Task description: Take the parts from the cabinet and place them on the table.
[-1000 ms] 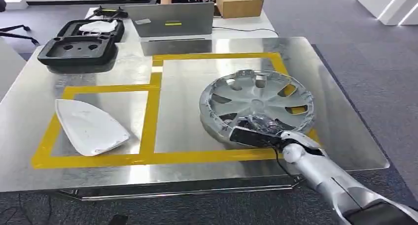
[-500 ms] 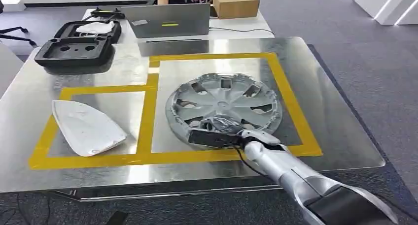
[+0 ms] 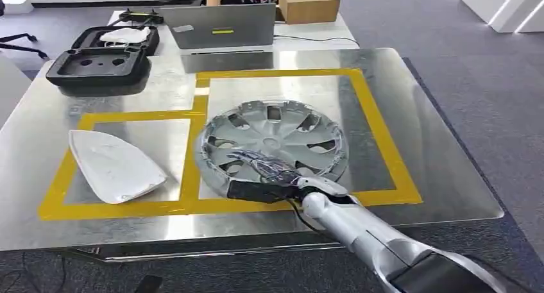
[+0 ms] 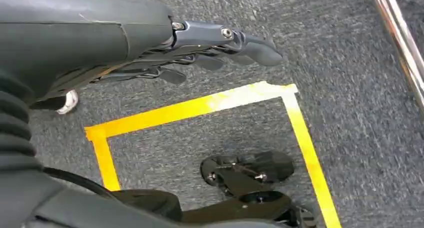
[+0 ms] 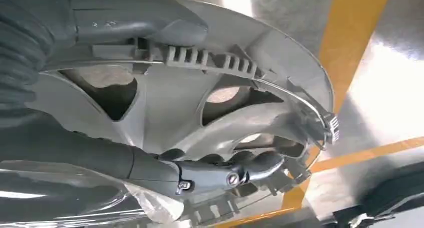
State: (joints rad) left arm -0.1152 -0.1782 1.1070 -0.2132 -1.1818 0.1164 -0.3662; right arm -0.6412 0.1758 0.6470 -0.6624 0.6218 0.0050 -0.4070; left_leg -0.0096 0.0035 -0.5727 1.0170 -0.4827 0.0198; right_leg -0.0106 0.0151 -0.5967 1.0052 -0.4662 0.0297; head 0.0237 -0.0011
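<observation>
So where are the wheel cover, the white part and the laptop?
wheel cover (image 3: 282, 129), head view, on its hub.
white part (image 3: 115, 165), head view, on its middle.
laptop (image 3: 218, 25), head view, on its lid.

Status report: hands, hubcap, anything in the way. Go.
Right robot hand grips hubcap rim. Left robot hand empty, fingers apart, above the floor. Hubcap over large taped box, overlapping the yellow divider tape. White part beyond it.

My right hand (image 3: 266, 177) has carried the hubcap (image 3: 272, 141) leftward across the metal table (image 3: 442, 177), gripping its near rim all the way. A second ago it lay over the right-hand strip of yellow tape (image 3: 378, 133); now it lies inside the larger taped rectangle, its left edge reaching the middle strip. My right arm has swung leftward with it.
</observation>
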